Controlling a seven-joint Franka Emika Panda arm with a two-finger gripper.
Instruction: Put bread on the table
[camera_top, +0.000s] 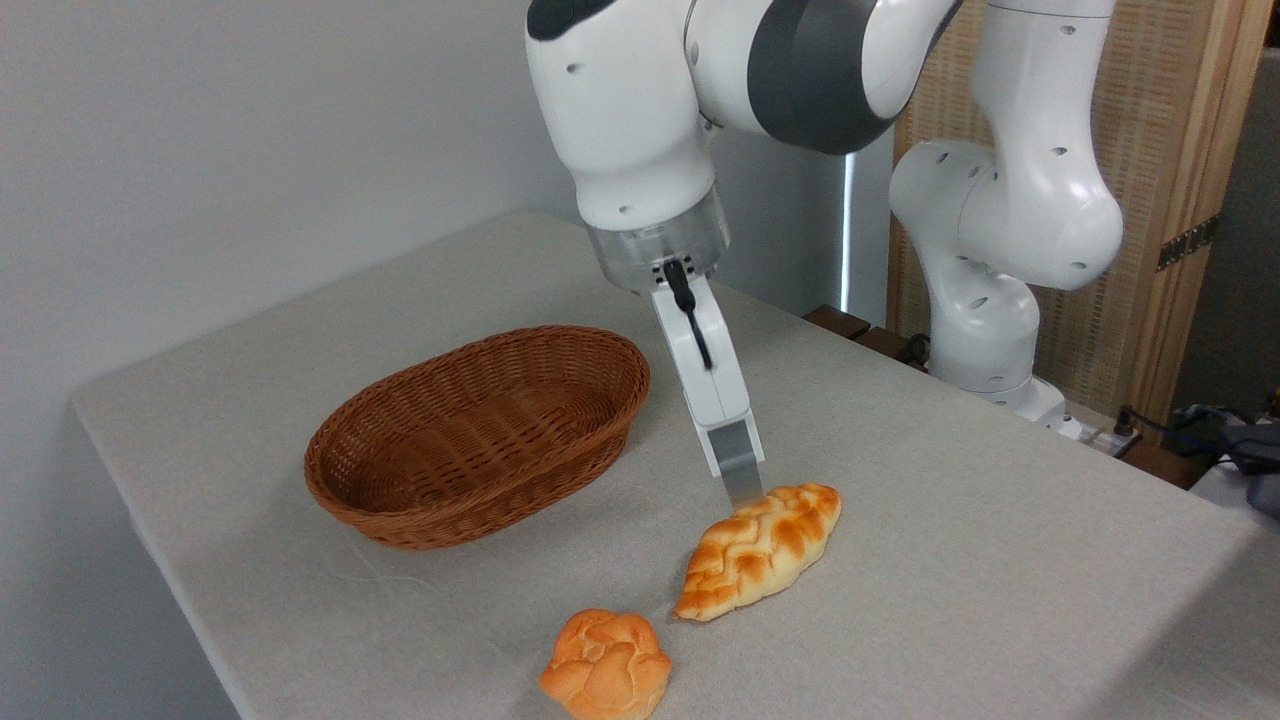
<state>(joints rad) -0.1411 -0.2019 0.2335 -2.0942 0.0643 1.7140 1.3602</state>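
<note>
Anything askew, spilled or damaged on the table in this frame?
Nothing stands out. The wicker basket sits upright and empty on the table. The braided loaf and the round knotted bun lie intact on the cloth in front of it. The gripper is at the loaf's far edge; its grip is hidden.

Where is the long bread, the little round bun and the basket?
bread (758, 552): fixed camera view, middle of its braided top.
round bun (606, 666): fixed camera view, centre of its knotted top.
basket (480, 500): fixed camera view, its near outer wall.
</note>
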